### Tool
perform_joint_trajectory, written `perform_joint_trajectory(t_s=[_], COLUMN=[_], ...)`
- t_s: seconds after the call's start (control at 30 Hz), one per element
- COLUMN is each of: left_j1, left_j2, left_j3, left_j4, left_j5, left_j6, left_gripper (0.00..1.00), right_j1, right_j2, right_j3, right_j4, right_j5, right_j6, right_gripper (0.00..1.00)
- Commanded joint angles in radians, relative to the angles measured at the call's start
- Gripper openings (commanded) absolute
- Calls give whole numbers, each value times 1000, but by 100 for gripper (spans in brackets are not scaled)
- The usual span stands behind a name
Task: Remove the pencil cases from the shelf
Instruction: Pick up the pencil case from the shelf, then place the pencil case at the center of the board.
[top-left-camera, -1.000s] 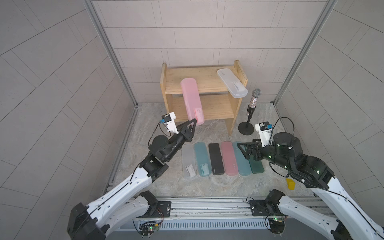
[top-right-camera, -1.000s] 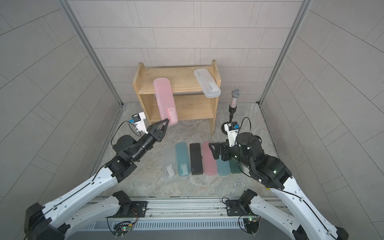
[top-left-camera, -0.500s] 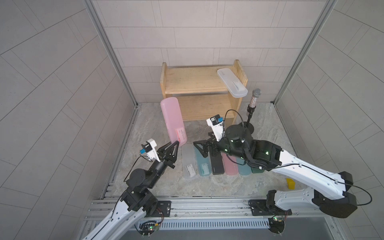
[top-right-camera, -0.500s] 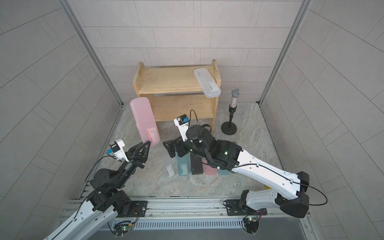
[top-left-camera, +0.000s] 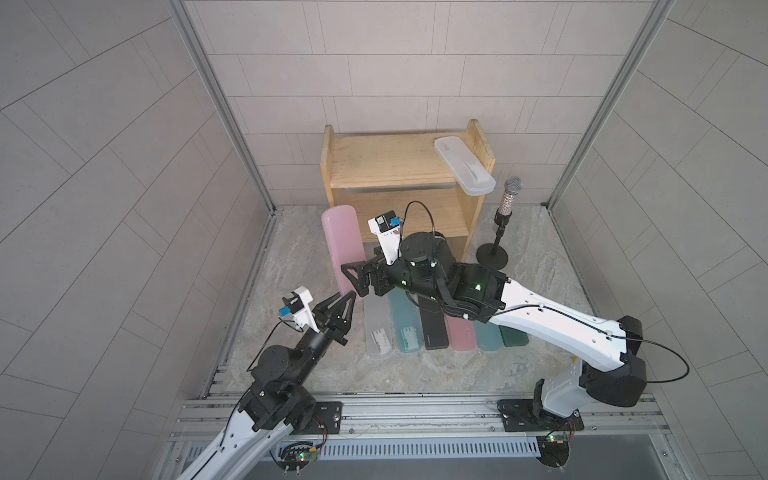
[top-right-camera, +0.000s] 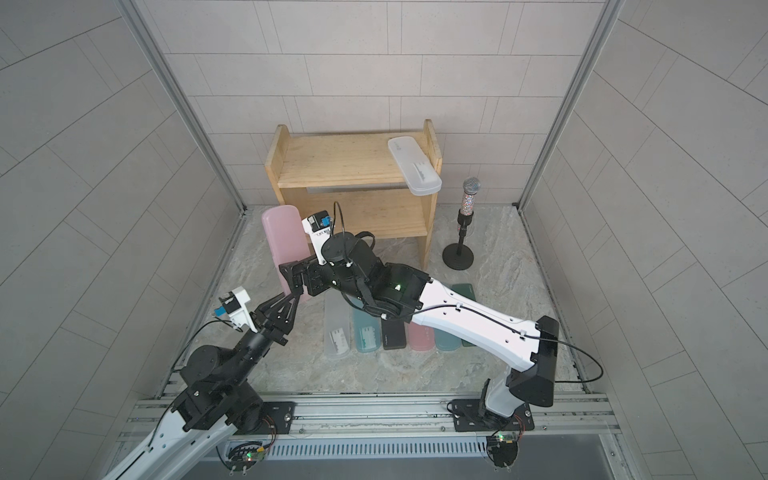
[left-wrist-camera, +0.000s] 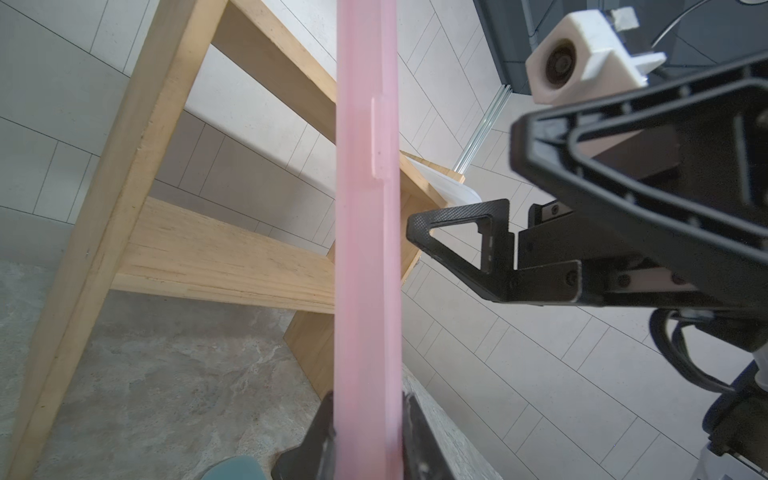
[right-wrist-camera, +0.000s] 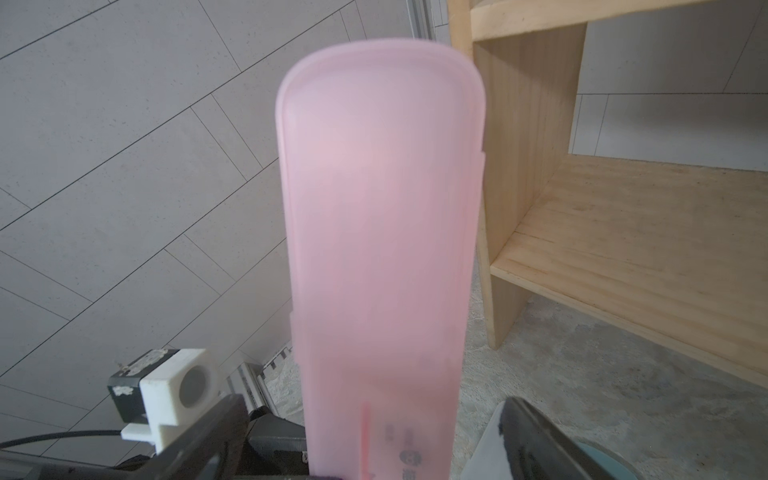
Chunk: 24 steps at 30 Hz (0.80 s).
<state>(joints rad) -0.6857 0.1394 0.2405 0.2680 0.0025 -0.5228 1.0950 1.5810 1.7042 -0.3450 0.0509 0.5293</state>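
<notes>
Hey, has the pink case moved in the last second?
Yes. The pink case came forward off the shelf to just outside its left front corner, in the left gripper.

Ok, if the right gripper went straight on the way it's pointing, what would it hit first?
The translucent pink rounded-end plastic pencil case, held in the shut left gripper. The right gripper has its open jaws facing the case's broad side, close but seemingly not touching.

Bright diffuse light, soft shadows. Top views sharp, edges bowed. Pink case (right-wrist-camera: 380, 232) soft-focus in wrist views.
</notes>
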Motion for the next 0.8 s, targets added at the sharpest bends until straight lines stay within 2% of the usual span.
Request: perform_joint_trajectory(t_s=[0.0,0.53,0.67,0.77], left_j1=[5,5,5,5], left_j2=[-29,-50,-62,-75], left_j3=[-3,-6,-10,-14], left_j4=[-6,-44,-53,-63], left_j5=[2,11,11,8], left_j6=[20,23,23,23], left_gripper=[0,0,0,0], right_j1=[6,8,8,8], right_j2=[31,125,145,148], right_j3=[38,127,130,129], right_j4=[-14,-58,-61,-64], right_j5=[13,2,7,19], right_j6=[-13,-12,-8,-5], right_gripper=[100,100,96,87])
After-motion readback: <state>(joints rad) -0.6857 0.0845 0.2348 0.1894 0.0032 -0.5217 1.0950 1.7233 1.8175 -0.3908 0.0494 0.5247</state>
